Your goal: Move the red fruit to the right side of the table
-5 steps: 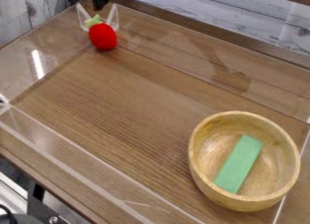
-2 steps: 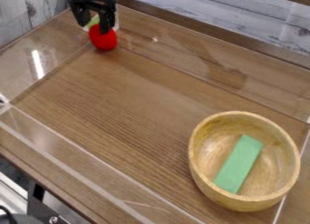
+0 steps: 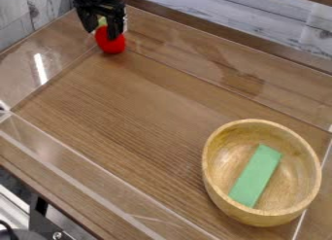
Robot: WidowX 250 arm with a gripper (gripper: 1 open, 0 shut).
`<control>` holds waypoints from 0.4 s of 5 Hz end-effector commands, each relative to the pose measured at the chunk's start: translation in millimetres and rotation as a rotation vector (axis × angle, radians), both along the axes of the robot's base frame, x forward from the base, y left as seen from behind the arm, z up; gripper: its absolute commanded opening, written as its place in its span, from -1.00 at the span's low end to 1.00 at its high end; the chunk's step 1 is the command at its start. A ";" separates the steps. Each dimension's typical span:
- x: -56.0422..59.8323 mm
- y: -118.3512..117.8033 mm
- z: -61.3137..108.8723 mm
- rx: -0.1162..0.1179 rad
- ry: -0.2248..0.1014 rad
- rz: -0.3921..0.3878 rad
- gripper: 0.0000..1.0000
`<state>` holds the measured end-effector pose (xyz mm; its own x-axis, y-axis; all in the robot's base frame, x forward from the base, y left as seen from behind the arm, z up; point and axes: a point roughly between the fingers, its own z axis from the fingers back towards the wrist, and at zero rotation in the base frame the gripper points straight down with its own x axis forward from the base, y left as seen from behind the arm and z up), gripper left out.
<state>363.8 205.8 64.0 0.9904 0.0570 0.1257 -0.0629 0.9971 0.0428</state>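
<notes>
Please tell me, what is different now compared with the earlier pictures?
The gripper has come down into view over the red fruit, jaws open around its top, not yet closed. The fruit, wooden bowl and green block stayed where they were.

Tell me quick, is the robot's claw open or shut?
Gripper: open, jaws down around the top of the red fruit, not gripping it yet.

Gripper (image 3: pixel 101 26) descended from top edge onto red fruit (image 3: pixel 113 45), jaws spread.
</notes>
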 end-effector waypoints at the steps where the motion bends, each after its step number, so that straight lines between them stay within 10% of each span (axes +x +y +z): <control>1: 9.1 6.7 32.4 0.043 -0.079 -0.001 1.00; 2: 11.1 8.2 31.3 0.043 -0.085 0.002 1.00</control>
<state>367.4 207.9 68.7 0.9880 0.0594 0.1426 -0.0666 0.9967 0.0463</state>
